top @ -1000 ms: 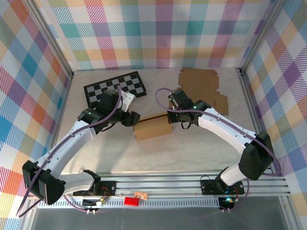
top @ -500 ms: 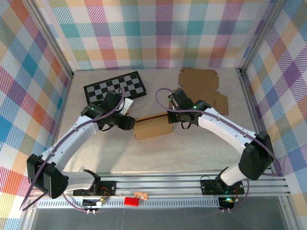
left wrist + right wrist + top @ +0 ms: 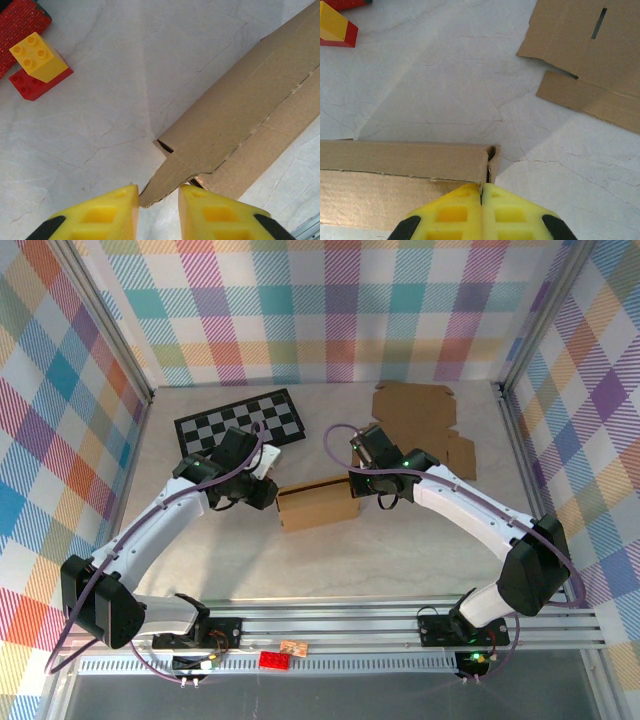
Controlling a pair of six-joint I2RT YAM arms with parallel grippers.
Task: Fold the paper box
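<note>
We see the left gripper (image 3: pixel 156 196) narrowly parted around the brown cardboard box (image 3: pixel 250 110) flap corner; the right gripper (image 3: pixel 481 194) is closed at its end.

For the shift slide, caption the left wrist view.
Yellow fingers flank a loose corner flap of the cardboard box on a marbled table, toy bricks beyond.

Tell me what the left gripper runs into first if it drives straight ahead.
The loose end flap of the paper box; its corner lies between the left gripper fingertips, though depth is unclear.
</note>
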